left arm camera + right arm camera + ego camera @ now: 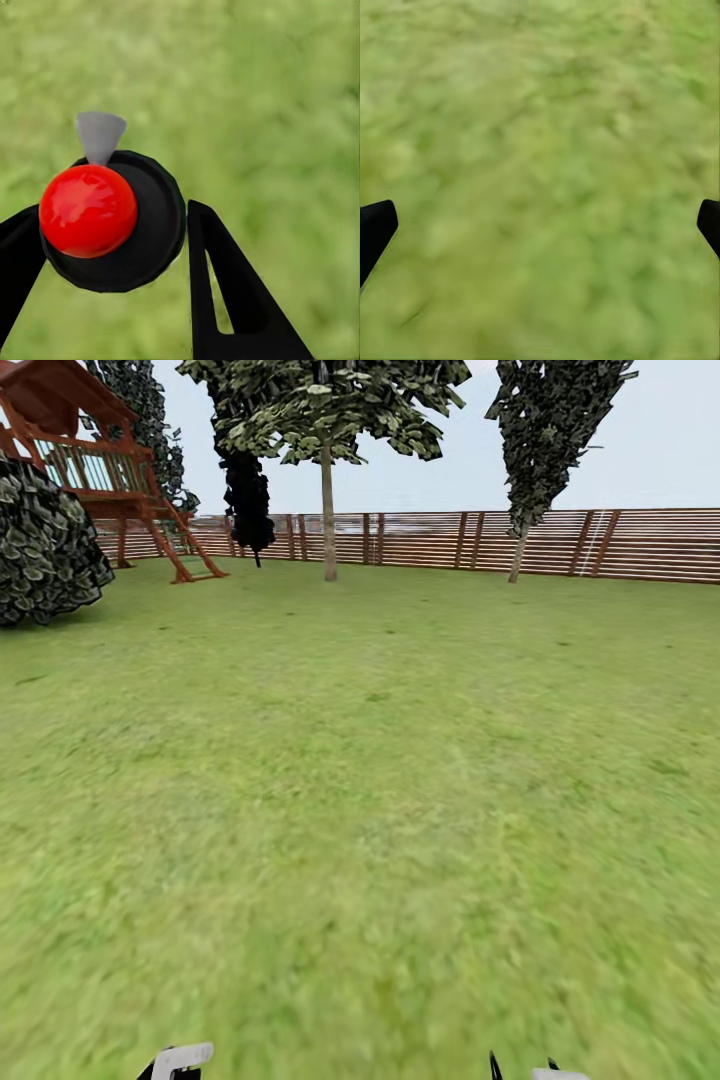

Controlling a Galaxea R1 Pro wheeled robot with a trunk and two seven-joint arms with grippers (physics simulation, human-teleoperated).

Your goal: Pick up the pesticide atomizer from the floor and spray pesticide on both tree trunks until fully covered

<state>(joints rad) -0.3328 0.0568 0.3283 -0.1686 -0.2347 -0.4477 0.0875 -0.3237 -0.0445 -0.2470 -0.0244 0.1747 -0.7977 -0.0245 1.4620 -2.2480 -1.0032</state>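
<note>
Mottled green grass floor point(380, 780) runs to a brown slatted wooden fence point(640, 545), where two pale-trunked trees point(328, 510) stand. The left gripper point(112, 240) clamps the round black pesticide atomizer point(146, 240), red-spotted, grey-nozzled. The right gripper point(540, 225) hangs spread wide over grass.

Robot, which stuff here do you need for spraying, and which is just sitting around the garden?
Needed:
- pesticide atomizer, held between the left gripper fingers
- upright tree trunk
- leaning tree trunk

Just there:
- wooden play tower
- round bush
- fence
- right gripper, open over grass
</note>
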